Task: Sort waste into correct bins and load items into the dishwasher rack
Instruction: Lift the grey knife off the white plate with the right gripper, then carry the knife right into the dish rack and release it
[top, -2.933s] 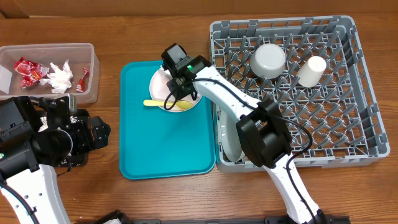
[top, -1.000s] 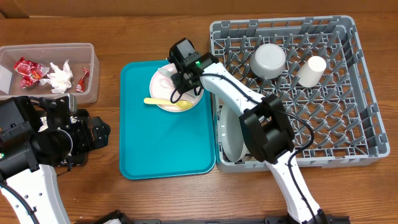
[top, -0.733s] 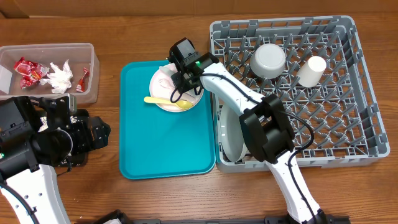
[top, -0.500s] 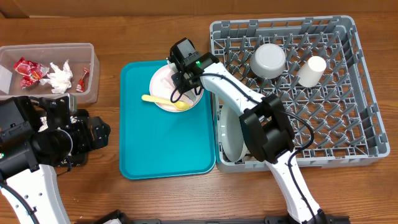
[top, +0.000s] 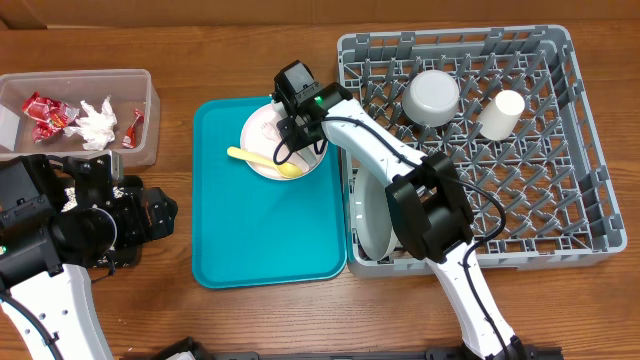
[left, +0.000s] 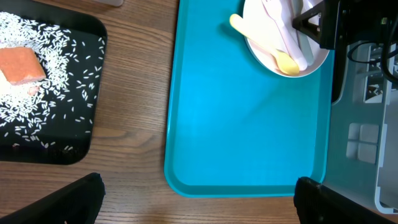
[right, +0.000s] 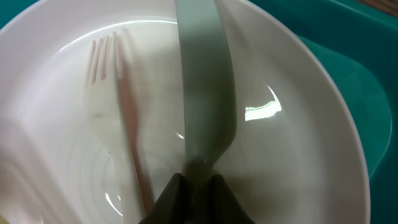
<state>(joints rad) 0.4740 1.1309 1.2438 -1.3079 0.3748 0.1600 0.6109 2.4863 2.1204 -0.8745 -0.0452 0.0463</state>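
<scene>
My right gripper (right: 199, 186) is shut on the handle of a white cutlery piece (right: 202, 87) lying in the pale plate (right: 298, 143). A white fork (right: 118, 118) lies beside it. From overhead, this gripper (top: 297, 132) is over the plate (top: 262, 135) on the teal tray, and a yellow spoon (top: 255, 158) rests across the plate's left rim. My left gripper (left: 199, 202) hangs wide open to the left of the teal tray, holding nothing. The black tray (left: 93, 124) holds rice (left: 62, 56) and an orange cube (left: 22, 64). The rack (top: 560, 150) holds a grey bowl (top: 431, 97), white cup (top: 500, 113) and grey plate (top: 372, 215).
The teal tray (top: 260, 230) lies between the rack and my left arm. At the back left the clear tub (top: 148, 110) contains red wrappers (top: 40, 112) and a white napkin (top: 97, 123). My left arm covers most of the black tray from above.
My right gripper has closed on the white cutlery piece in the plate. The yellow spoon's handle has shifted slightly up and to the left. The left arm has not moved.
</scene>
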